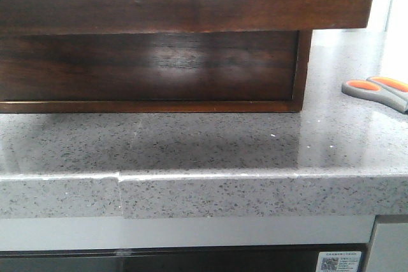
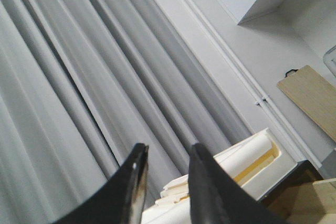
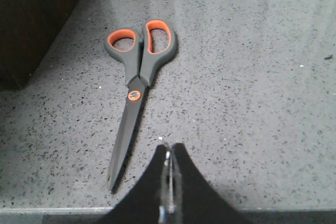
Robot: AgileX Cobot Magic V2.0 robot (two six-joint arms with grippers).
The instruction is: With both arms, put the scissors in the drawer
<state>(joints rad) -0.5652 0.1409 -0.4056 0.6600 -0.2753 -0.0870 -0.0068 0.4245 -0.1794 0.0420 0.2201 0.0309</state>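
The scissors (image 3: 137, 77) lie flat and closed on the speckled grey counter, with grey handles and orange-lined loops. In the front view their handles (image 1: 376, 89) show at the right edge. My right gripper (image 3: 169, 149) is shut and empty, hovering beside the blade tip near the counter's front edge. The dark-brown drawer (image 1: 191, 4) fills the top of the front view, its notch and pale interior at the upper edge. My left gripper (image 2: 168, 153) is open and empty, raised and pointing at grey curtains. Neither gripper shows in the front view.
The wooden cabinet frame (image 1: 153, 71) stands on the counter (image 1: 210, 144) under the drawer; its corner (image 3: 31, 24) is beside the scissors. The counter's front edge (image 1: 204, 189) runs across. White boxes (image 2: 247, 161) and a wooden board (image 2: 312, 100) show behind the left gripper.
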